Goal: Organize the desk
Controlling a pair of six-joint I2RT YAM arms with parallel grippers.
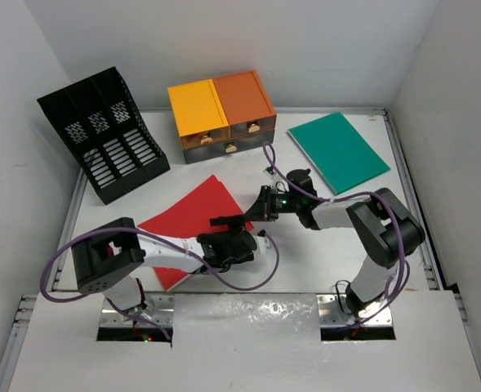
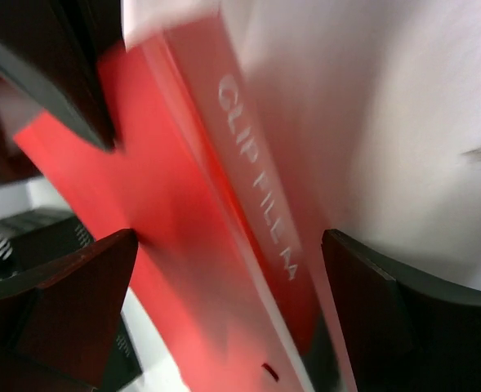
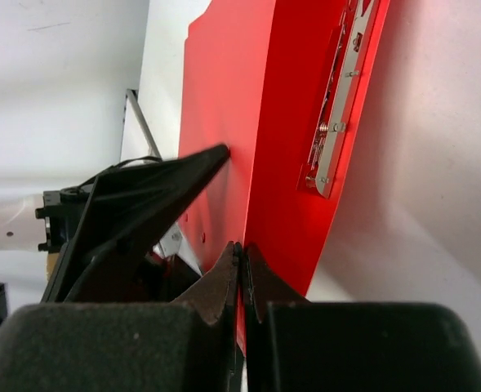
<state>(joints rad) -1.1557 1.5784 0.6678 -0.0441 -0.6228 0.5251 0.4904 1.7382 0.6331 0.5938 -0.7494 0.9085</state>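
Note:
A red clip file lies on the white desk, left of centre. My right gripper is shut on the edge of its red cover and holds that cover lifted. The inner sheet with the metal clip shows beside it. My right gripper's jaws are pressed together on the thin sheet. My left gripper is open at the file's near right corner. In the left wrist view its fingers stand wide apart with the red file, lettered "CLIP FILE", between them.
A black file rack stands at the back left. Yellow and orange drawer boxes sit at the back centre. A green folder lies at the back right. White walls close in the desk on three sides.

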